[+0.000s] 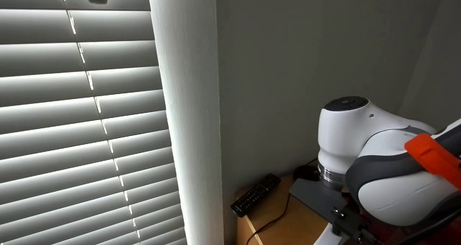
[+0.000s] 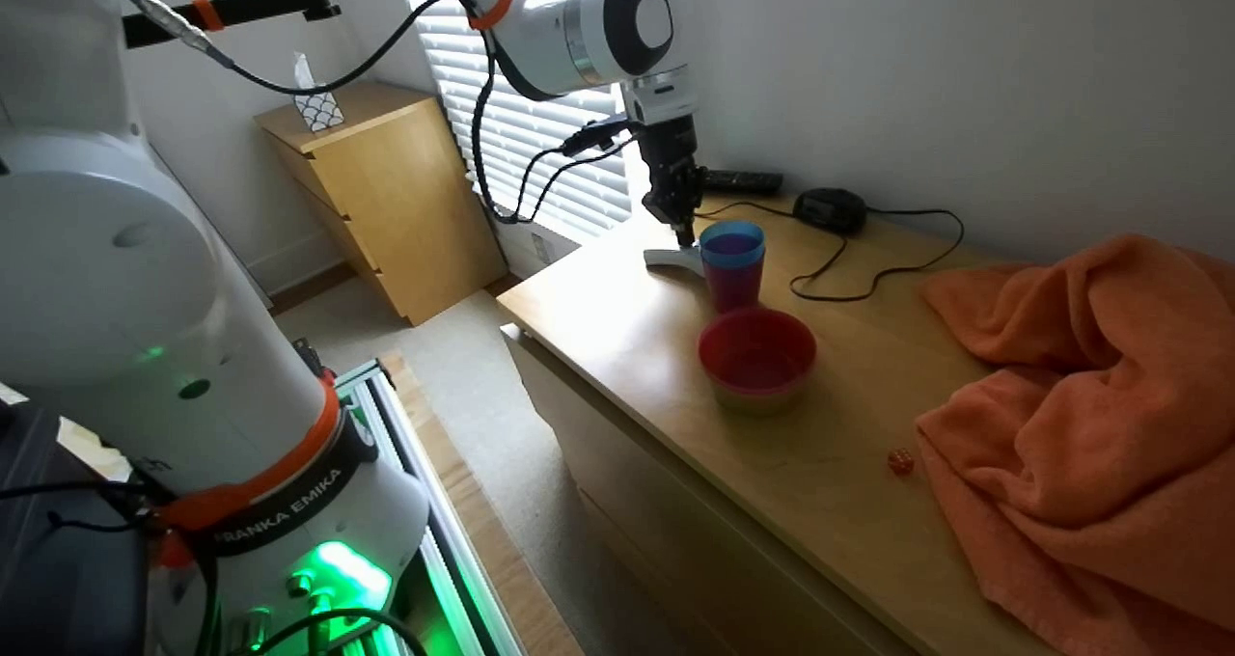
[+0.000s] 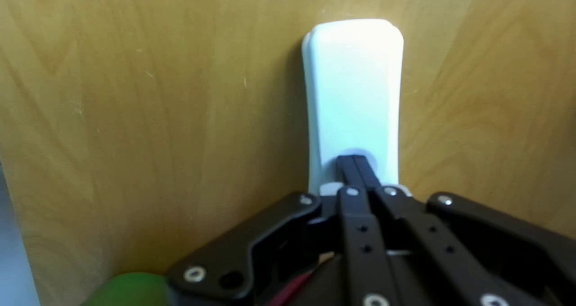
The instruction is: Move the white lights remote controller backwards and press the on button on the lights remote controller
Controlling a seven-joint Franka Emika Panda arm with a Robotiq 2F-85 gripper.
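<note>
In an exterior view the gripper (image 2: 686, 241) stands directly over the lights remote controller (image 2: 666, 259), which lies on the counter (image 2: 608, 309) toward its far left. Just right of the controller stand stacked cups (image 2: 733, 280); right in front of them sits a bowl (image 2: 757, 352). Behind the gripper, near the wall (image 2: 888, 77), lies a second remote (image 2: 743, 183); to its right rests a rounded device (image 2: 830, 210), its cable (image 2: 839, 298) looping forward and right. A cloth (image 2: 1090, 424) covers the counter's right part, with a small roundish object (image 2: 900, 460) just left of it. Left of the counter, well apart, a tissue box (image 2: 318, 111) stands on a cabinet (image 2: 425, 212); blinds (image 2: 590, 205) hang behind, between cabinet and wall.
</note>
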